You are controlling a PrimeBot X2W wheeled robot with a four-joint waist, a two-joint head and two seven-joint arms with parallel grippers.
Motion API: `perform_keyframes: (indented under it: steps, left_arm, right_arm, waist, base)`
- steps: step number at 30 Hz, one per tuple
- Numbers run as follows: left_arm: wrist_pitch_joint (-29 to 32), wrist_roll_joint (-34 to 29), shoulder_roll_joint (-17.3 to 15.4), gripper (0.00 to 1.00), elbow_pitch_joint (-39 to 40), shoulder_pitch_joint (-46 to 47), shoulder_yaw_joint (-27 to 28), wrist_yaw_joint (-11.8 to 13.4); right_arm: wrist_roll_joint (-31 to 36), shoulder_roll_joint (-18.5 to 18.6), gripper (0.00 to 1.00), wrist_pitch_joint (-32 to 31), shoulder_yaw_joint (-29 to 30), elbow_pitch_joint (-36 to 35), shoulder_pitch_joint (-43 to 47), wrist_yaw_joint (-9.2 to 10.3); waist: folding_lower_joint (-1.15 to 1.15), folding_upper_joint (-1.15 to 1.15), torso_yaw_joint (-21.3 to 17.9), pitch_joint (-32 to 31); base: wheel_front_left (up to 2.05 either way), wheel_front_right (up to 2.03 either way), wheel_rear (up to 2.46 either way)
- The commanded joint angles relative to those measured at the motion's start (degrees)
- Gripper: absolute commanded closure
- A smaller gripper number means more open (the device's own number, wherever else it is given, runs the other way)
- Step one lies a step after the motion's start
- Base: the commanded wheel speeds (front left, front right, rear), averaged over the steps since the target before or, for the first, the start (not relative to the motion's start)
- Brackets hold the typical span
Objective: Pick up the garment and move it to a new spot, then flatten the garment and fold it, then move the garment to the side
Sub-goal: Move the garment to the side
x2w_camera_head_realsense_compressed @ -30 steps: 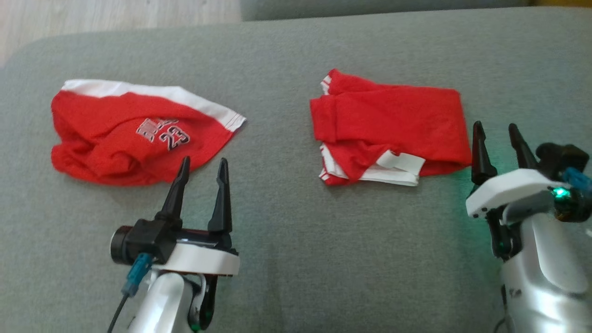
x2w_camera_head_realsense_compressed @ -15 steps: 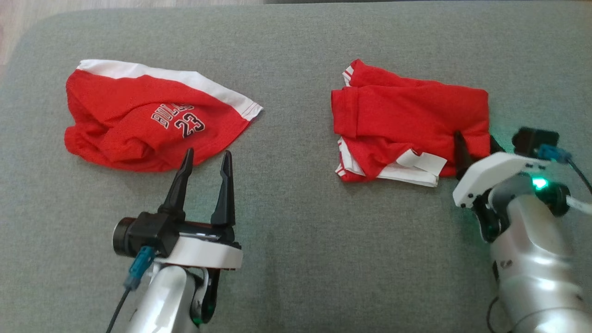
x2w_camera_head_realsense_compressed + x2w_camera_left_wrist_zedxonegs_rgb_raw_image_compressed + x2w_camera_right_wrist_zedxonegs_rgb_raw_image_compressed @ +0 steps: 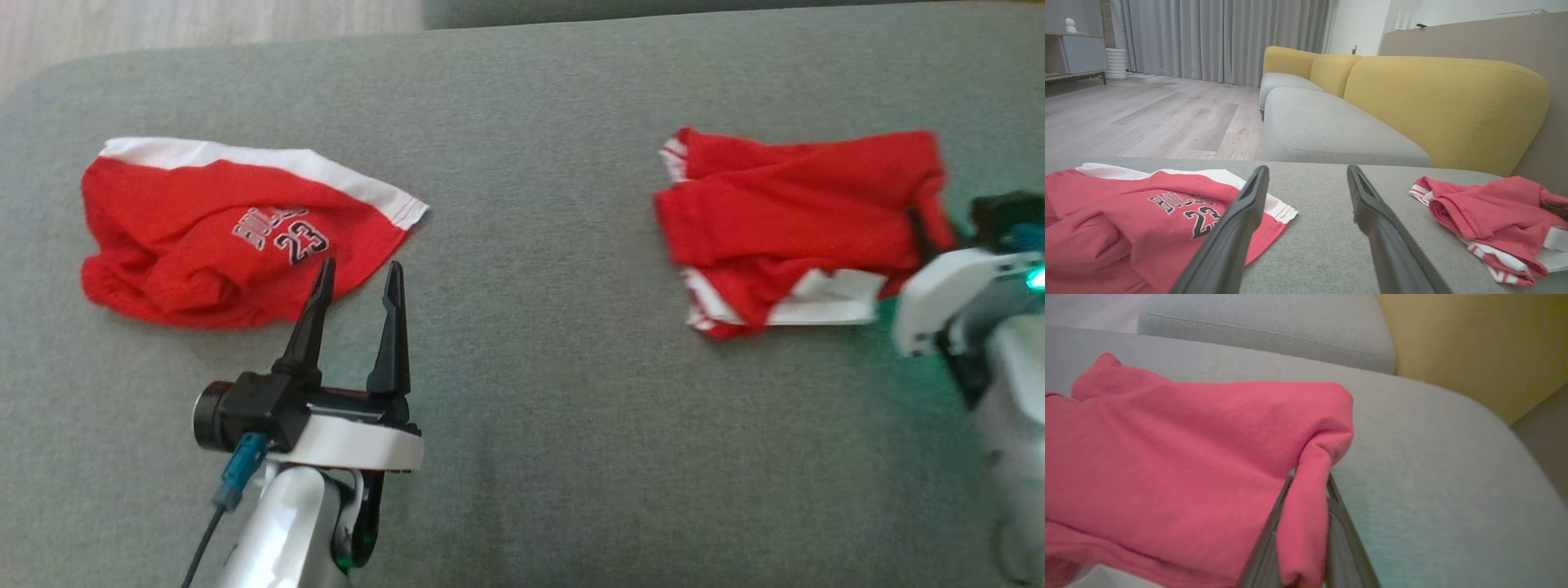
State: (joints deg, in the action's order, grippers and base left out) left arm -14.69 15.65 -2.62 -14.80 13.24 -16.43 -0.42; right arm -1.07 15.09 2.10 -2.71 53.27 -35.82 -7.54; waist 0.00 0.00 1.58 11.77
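Observation:
The garment point(image 3: 784, 204) is a folded red piece with white trim, lying on the grey cushion point(image 3: 531, 367) at the right. My right gripper point(image 3: 918, 233) is shut on its right edge. In the right wrist view a bunched fold of the red garment point(image 3: 1188, 449) sits pinched between the right gripper point(image 3: 1310, 477) fingers. My left gripper point(image 3: 360, 269) stands open and holds nothing, its tips just in front of a crumpled red jersey point(image 3: 204, 245) printed with 23. In the left wrist view, the left gripper point(image 3: 1307, 171) has the jersey point(image 3: 1126, 220) at left and the garment point(image 3: 1486, 208) at right.
The grey cushion's rounded right edge point(image 3: 1515, 428) is close beyond the garment. A second grey seat point(image 3: 1323, 130) and yellow sofa backs point(image 3: 1445, 106) lie behind. Wooden floor point(image 3: 1147, 118) lies past the far left edge.
My right gripper moved onto the folded garment's right edge and shut on it. The garment has slid right, away from the jersey. The head camera shifted. The left arm stayed put.

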Motion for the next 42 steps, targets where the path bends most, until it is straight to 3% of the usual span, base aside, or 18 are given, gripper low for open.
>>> perform_keyframes:
  steps: [1, 9, 14, 19, 30, 31, 32, 36, 42]
  left_arm:
    - [-0.3, -0.13, -0.26, 0.0, 2.1, 1.43, 2.19, 0.32]
    - [-0.3, -0.52, -0.26, 0.0, 2.91, 2.27, 2.22, 0.01]
    - [-0.3, -0.87, -0.26, 0.0, 2.91, 3.02, 2.25, -0.36]
    - [-0.3, -1.3, -0.26, 0.0, 2.88, 3.74, 2.64, -0.68]
    - [-0.3, -1.46, -0.26, 0.0, 2.8, 3.91, 2.91, -0.79]
    - [-0.3, -1.45, -0.26, 0.0, 2.81, 3.86, 2.89, -0.73]
    - [-0.3, -1.45, -0.26, 0.0, 2.81, 3.79, 2.87, -0.67]
    - [-0.3, -1.32, -0.26, 0.0, 2.8, 3.37, 2.79, -0.55]
    - [-0.3, -0.71, -0.26, 0.0, 2.92, 2.14, 2.83, -0.28]
  right_arm:
    - [0.27, 3.47, 1.0, 0.77, -2.67, -2.99, -0.66, 0.05]
    - [-0.68, 17.08, 1.0, -0.05, -4.56, -4.37, 1.39, 0.05]
    - [0.48, 20.94, 1.0, 0.13, -2.41, -3.07, 0.65, 0.05]
    - [3.8, 23.05, 1.0, 0.91, 2.56, -1.13, -0.38, 0.05]
    - [9.22, 21.7, 1.0, 1.78, 9.95, -0.7, -0.18, 0.05]
    - [9.71, 21.46, 0.73, 1.81, 10.4, -0.96, -0.19, 0.05]
    - [10.23, 21.19, 0.0, 1.91, 10.91, -1.29, -0.19, 0.05]
    - [12.01, 19.35, 0.0, 2.27, 13.26, -3.08, -0.08, 0.05]
    - [12.32, 13.74, 0.0, 4.0, 14.8, -8.78, 0.41, 0.05]
  waist:
    - [0.0, 0.0, -0.83, -0.19]
    - [0.0, 0.0, -1.55, 1.84]
    - [0.0, 0.0, -1.05, 3.11]
    - [0.0, 0.0, -0.05, 4.46]
    - [0.0, 0.0, 0.71, 4.68]
    - [0.0, 0.0, 0.67, 4.51]
    - [0.0, 0.0, 0.6, 4.28]
    - [0.0, 0.0, 0.17, 2.79]
    - [0.0, 0.0, -0.63, -1.03]
  base:
    - [0.0, 0.0, 0.0]
    - [0.0, 0.0, 0.0]
    - [0.0, 0.0, 0.0]
    - [0.0, 0.0, 0.0]
    - [0.0, 0.0, 0.0]
    - [0.0, 0.0, 0.0]
    - [0.0, 0.0, 0.0]
    - [0.0, 0.0, 0.0]
    - [0.0, 0.0, 0.0]
